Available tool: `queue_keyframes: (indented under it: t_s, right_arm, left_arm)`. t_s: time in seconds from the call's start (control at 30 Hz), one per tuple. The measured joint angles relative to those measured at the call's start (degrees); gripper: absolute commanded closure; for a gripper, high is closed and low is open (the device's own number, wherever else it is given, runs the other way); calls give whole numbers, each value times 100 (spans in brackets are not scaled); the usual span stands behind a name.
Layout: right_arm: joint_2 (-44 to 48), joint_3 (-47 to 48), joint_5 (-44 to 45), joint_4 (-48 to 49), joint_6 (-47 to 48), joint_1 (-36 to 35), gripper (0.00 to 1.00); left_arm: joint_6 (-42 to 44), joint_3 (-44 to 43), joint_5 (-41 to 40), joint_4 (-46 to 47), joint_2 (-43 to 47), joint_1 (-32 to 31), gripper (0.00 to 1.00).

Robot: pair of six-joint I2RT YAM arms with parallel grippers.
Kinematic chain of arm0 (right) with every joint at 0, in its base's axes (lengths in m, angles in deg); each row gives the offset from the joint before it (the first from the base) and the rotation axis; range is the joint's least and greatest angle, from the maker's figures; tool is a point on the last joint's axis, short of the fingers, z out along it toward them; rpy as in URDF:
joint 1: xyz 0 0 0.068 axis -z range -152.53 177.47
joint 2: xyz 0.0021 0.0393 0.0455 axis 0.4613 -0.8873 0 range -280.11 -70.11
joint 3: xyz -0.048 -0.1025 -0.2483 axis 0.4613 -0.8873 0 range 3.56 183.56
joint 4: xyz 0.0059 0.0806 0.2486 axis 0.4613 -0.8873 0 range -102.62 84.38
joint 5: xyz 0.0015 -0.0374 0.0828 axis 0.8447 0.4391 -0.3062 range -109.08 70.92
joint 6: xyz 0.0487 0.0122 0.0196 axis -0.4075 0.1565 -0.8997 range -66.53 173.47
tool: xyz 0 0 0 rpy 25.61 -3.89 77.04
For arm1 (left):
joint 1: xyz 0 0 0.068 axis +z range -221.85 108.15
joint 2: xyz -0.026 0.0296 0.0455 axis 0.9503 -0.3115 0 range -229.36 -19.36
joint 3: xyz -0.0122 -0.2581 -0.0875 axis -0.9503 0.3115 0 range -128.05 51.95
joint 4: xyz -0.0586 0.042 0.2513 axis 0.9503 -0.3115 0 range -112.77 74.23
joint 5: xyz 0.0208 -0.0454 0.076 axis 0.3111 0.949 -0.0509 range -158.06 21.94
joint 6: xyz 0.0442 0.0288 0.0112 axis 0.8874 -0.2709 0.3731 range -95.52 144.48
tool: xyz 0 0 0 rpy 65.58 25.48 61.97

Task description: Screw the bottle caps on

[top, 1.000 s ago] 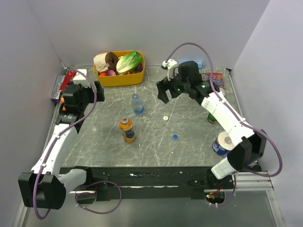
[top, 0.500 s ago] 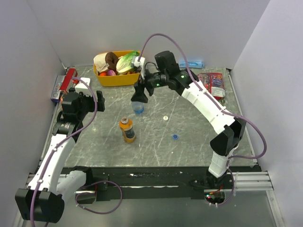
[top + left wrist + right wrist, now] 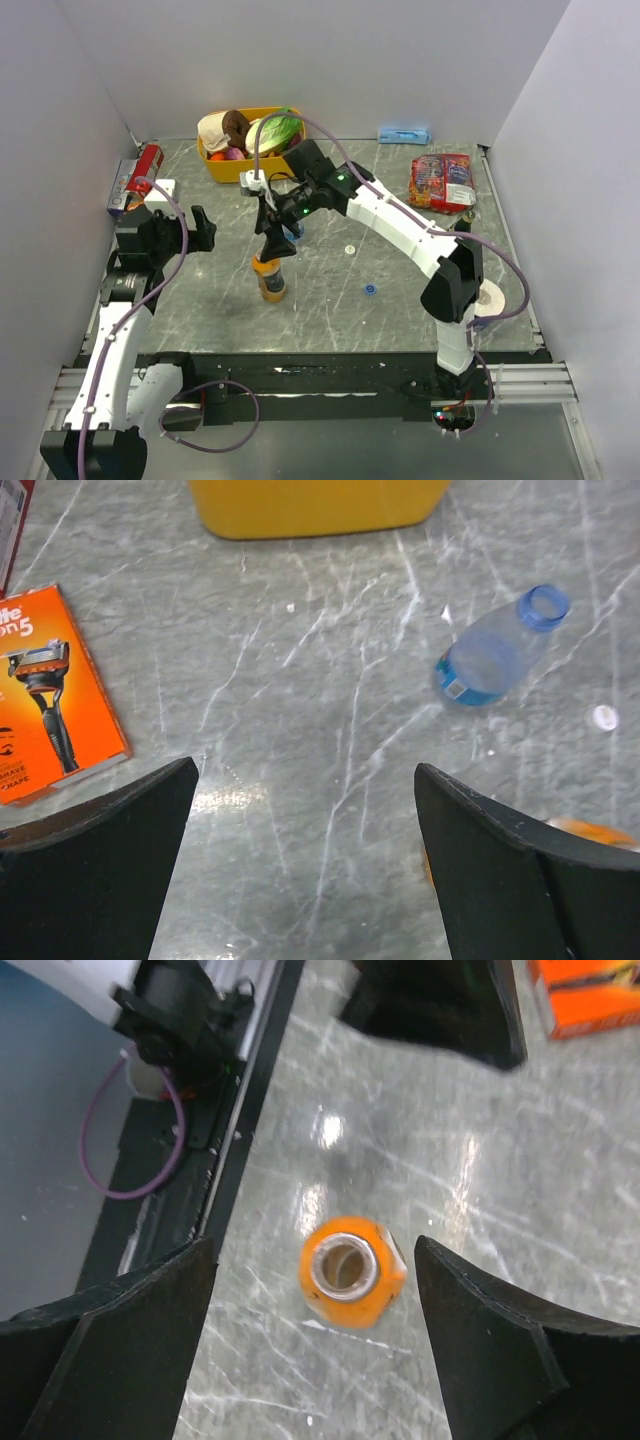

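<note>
The orange bottle (image 3: 268, 279) stands uncapped at the table's middle left; in the right wrist view its open mouth (image 3: 350, 1268) shows from above. My right gripper (image 3: 272, 243) hovers open just above it, one finger on each side (image 3: 315, 1247). The clear water bottle (image 3: 291, 236) stands just behind, partly hidden by that gripper, and shows uncapped in the left wrist view (image 3: 495, 656). The white cap (image 3: 349, 249) and the blue cap (image 3: 371, 290) lie on the table to the right. My left gripper (image 3: 204, 229) is open and empty (image 3: 305, 770), left of the bottles.
A yellow basket (image 3: 250, 165) of toy food stands at the back. An orange razor box (image 3: 50, 705) and a red box (image 3: 148, 163) lie at the far left. A red packet (image 3: 440, 180) lies at the back right. The blue-and-white can (image 3: 490, 297) stands behind the right arm.
My right arm has swung from the back right across to the left and down, and its gripper now hangs over the orange bottle. My left gripper drifted slightly toward the front.
</note>
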Motion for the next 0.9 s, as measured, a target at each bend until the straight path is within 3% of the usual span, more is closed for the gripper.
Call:
queue_keyframes:
  t_s: [0.43,0.53,0.57,0.67,0.73,0.9]
  right_arm:
    - [-201,-522,291,181,125,-42,32]
    - [-190,-916,319,505,72,-66,46]
    - [-188,-1023,332,603,33,-70,58]
    - [-57,-1233,352,1049,-63,-76,73]
    - [109,-1331,516,1128,-162,-79,79]
    - [437,-1281,739,1128,-420,68,82]
  left_arm:
    - [-107,0,186,-131,83,173,4]
    - [-105,0,236,-149,83,221,4]
    - [-101,0,249,-149,76,232,4]
    - [-24,0,380,-125,22,256,3]
    - [118,0,691,-101,-74,269,4]
    - [798,4,1967,-87,-201,267,4]
